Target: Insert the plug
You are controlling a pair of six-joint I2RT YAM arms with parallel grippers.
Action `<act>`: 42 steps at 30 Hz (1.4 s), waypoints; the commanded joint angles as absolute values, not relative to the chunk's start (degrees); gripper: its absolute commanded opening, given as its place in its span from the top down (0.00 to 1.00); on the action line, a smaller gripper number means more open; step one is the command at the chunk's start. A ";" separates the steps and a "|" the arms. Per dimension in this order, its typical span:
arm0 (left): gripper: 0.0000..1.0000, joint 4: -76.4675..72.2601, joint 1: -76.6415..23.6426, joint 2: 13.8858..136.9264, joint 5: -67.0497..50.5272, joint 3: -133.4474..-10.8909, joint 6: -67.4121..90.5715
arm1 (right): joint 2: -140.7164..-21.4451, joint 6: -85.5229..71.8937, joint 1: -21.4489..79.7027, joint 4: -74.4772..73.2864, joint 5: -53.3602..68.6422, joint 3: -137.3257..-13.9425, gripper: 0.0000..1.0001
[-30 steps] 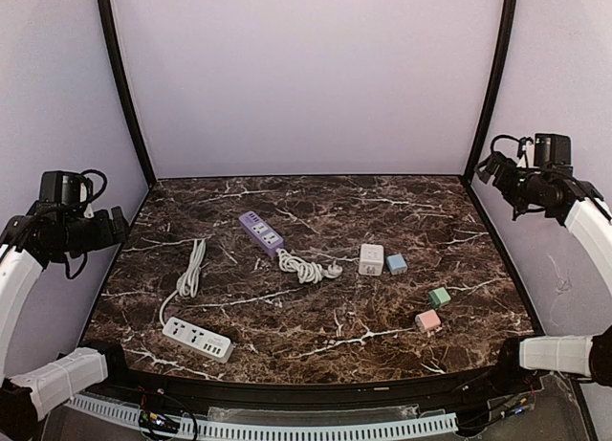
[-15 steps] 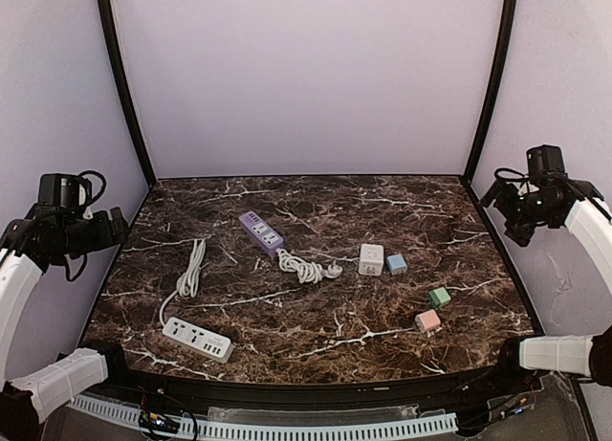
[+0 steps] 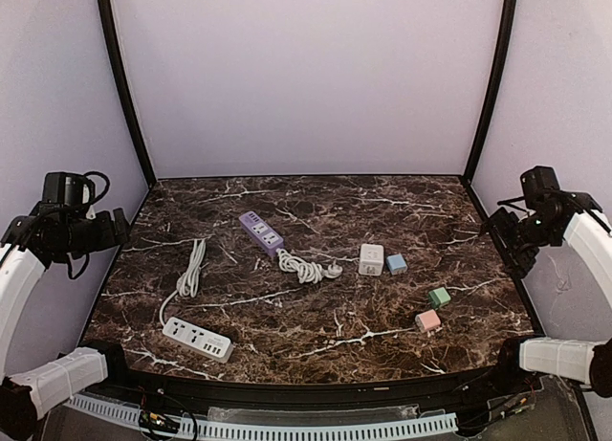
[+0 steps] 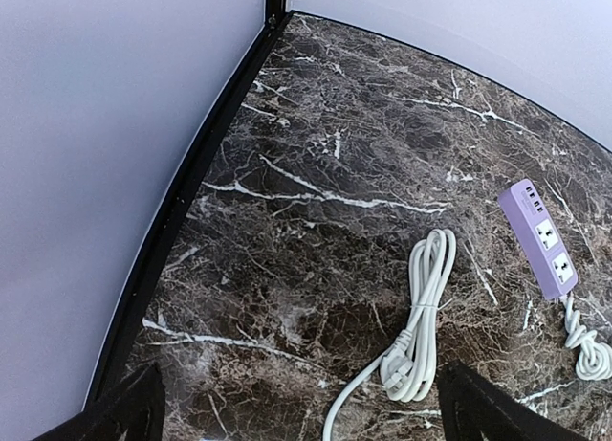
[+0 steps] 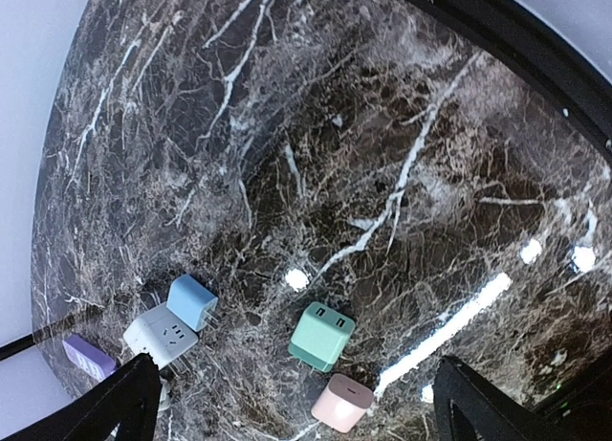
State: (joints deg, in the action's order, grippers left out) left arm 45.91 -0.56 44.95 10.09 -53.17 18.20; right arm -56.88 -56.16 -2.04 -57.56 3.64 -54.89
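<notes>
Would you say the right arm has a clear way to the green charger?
Probably yes: the green charger lies uncovered, apart from the pink charger, near the open right tool.

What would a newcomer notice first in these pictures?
A purple power strip lies towards the back, left of centre, its white cord coiled beside it. A white power strip sits at the front left. On the right of the dark marble table stand a white adapter, a blue charger, a green charger and a pink charger.
</notes>
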 commanded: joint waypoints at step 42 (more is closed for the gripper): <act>0.00 47.28 -9.03 48.54 12.14 -53.05 19.13 | -75.72 -78.11 20.39 -40.77 2.35 -43.43 0.12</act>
State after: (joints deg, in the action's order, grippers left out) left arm 45.93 -5.30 46.61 10.35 -53.17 18.28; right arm -73.01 -77.10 19.90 -43.09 3.57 -43.16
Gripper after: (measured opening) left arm 0.996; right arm 0.895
